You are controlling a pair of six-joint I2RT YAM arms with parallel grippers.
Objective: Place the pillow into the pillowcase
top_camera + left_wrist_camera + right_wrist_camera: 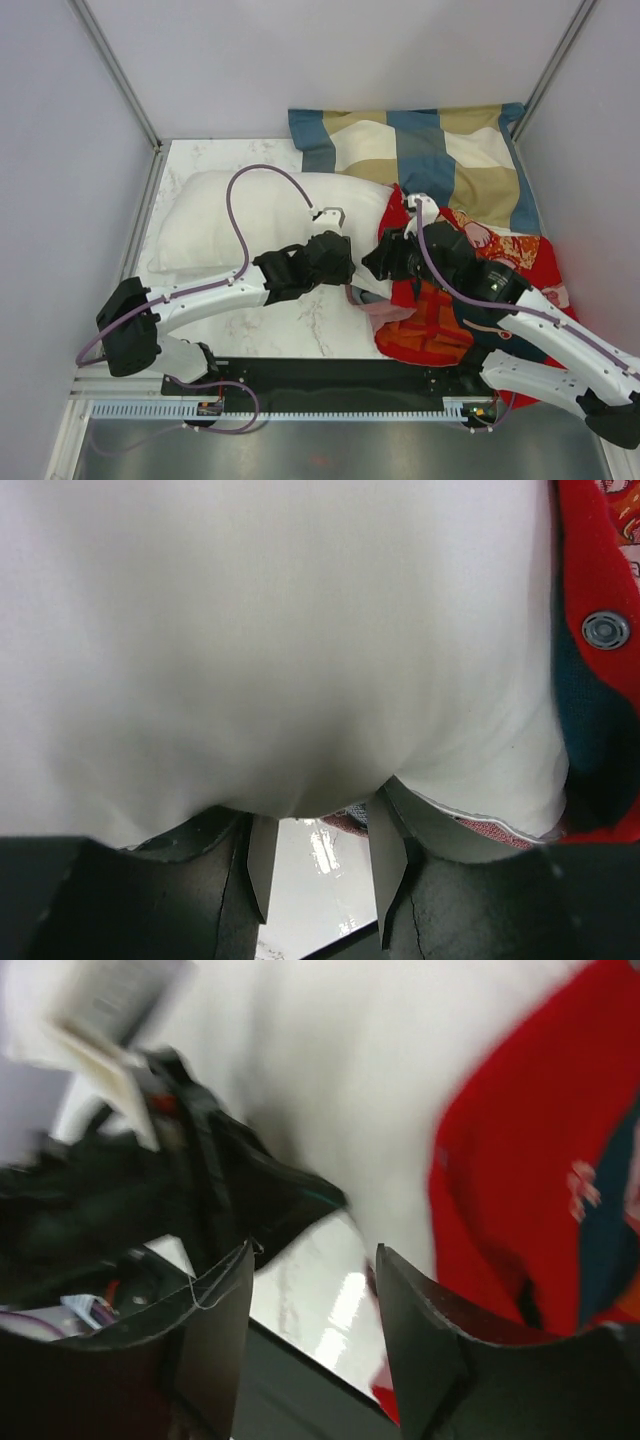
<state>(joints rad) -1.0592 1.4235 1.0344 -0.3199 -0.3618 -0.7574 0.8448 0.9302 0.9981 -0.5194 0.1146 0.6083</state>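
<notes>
**Inspector:** Start nearest. The right hand?

**Assistant:** Right hand (315,1260): fingers spread, nothing between them. The marble surface (300,320) shows through the gap. Its wrist view is blurred (detail poor), but red cloth sits to the right and white fabric ahead.

**Inspector:** The left hand?

**Assistant:** Left hand (318,840): two dark fingers (262,865) stand apart, with the surface visible between them. Their tips are buried under white fabric, so I cannot tell whether they nip it or only press against it.

**Inspector:** Where is the pillow?

**Assistant:** The pillow (240,215) lies across the left and middle of the surface, plump, with nearly all of it exposed. Both hands meet at its right end.

**Inspector:** And the pillowcase?

**Assistant:** The pillowcase (435,330) is crumpled on the right side under the right arm (540,320). Its red hem touches the pillow's right end. A round snap (605,630) shows on that hem in the left wrist view. A fold of dull pink lining (385,308) lies on the near side.

**Inspector:** Farthest back?

**Assistant:** A checked pillow (430,155) in blue, tan and cream, at the far edge of the surface, touching the case's far side.
</notes>
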